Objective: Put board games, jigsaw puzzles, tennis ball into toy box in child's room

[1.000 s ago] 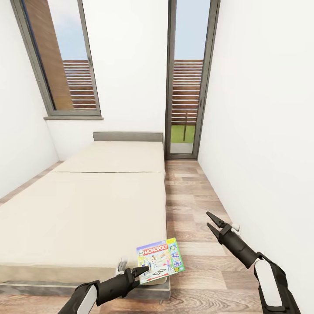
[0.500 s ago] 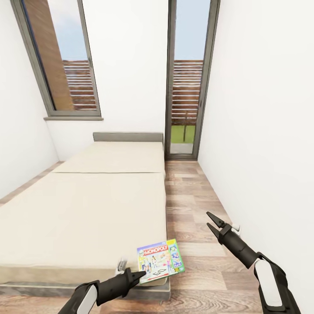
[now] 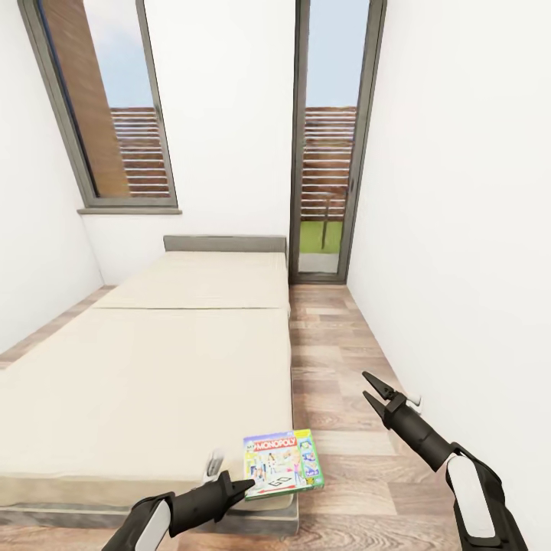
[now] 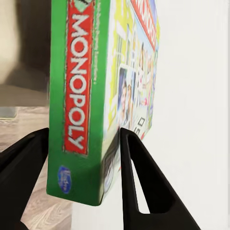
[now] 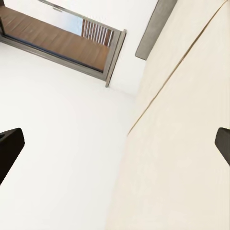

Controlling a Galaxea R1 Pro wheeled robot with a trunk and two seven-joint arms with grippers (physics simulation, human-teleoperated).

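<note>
Left jaws: the two black fingers (image 4: 143,182) sit one on each side of the green edge of the Monopoly box (image 4: 91,96), pressed flat against it — they are holding the box.

Left gripper: the left gripper (image 3: 243,485) is low in the head view, at the near corner of the bed, with its tip at the box's near left corner.

Right jaws: the right gripper (image 3: 370,389) has its two thin fingers spread apart with nothing between them. In the right wrist view the two black fingertips (image 5: 8,149) sit far out at the two sides, so the jaws are wide.

Right arm: it reaches up over the wood floor (image 3: 337,367), close to the white wall on that side, well apart from the box.

Monopoly box: the box (image 3: 282,464) is a flat game box with a green edge, a red name strip and small pictures on its cover. It lies over the near corner of the bed, and part of it sticks out past the bed edge over the floor. I cannot tell if it rests on the bed or is lifted a little.

Bed: the bed (image 3: 145,360) is big and low, with a plain beige cover, a grey frame and a grey headboard (image 3: 224,243) at the far end.

Room: white walls, one tall window (image 3: 99,107) above the bed's far end and a tall glass door (image 3: 329,153) — brown slats and some green grass show outside.
</note>
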